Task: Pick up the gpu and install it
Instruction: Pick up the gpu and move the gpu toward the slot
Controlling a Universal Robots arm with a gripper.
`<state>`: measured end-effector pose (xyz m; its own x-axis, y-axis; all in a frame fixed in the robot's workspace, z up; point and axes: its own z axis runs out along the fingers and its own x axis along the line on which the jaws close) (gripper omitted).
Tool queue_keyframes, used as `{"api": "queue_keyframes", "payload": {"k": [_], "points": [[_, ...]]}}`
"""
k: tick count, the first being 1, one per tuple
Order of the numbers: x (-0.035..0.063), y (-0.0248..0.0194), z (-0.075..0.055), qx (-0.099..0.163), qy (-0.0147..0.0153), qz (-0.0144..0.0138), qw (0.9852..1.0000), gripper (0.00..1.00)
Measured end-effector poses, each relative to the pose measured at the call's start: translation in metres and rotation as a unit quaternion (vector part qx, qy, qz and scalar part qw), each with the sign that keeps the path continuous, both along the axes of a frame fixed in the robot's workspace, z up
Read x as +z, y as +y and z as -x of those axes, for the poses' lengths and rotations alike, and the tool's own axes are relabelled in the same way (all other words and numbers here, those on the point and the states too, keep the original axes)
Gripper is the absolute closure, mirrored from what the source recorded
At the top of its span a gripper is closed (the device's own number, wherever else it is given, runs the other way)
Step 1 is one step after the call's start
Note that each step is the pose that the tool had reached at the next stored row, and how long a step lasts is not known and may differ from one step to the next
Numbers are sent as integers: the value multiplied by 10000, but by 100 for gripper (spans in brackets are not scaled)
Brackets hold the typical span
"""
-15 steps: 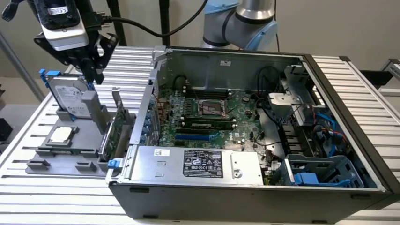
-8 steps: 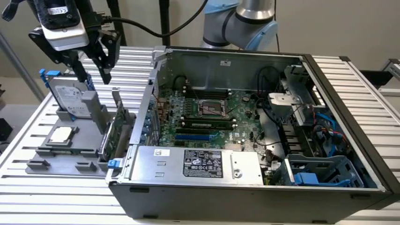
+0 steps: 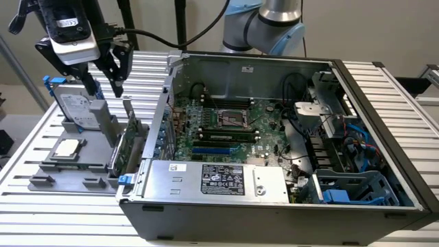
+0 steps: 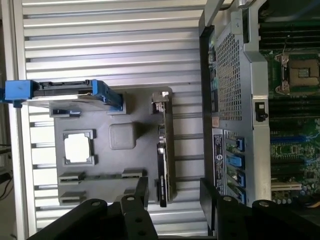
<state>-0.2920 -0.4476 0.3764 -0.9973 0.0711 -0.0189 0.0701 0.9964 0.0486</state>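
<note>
Up close, hand (image 4: 175, 192) with fingers spread wide, gripping nothing, poised over gpu (image 4: 165, 150) without touching it. Gpu standing on edge in grey tray (image 4: 137, 107) on slatted table (image 4: 110, 50), just beside open case (image 3: 274, 221). Sharing the tray: drive (image 3: 75, 108) with blue rails, upright, and chip (image 4: 77, 148), lying flat. Inside case, motherboard (image 3: 264, 118), apart from gpu.

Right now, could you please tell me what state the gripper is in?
Gripper: open, holding nothing, fingers still above the gpu standing in its holder.
</note>
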Motion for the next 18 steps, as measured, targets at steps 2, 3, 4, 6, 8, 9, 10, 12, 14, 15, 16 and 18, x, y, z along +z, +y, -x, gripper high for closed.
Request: {"api": "queue_keyframes", "payload": {"k": [2,3,4,6,8,9,10,12,14,15,16,18], "points": [[-36,-1,3,0,0,0,10000,0],[-54,-1,3,0,0,0,10000,0],[-73,-2,4,0,0,0,10000,0],[-109,-3,5,0,0,0,10000,0],[-146,-4,6,-1,0,0,10000,0],[-163,-6,6,-1,0,0,10000,0],[-182,-8,6,-1,0,-1,10000,0],[-218,-14,7,0,0,0,10000,0],[-254,-20,7,0,0,0,10000,0],[-273,-25,7,0,0,0,10000,0],[-291,-29,7,0,0,0,10000,0],[-329,-41,7,0,-1,-1,10000,0]]}}
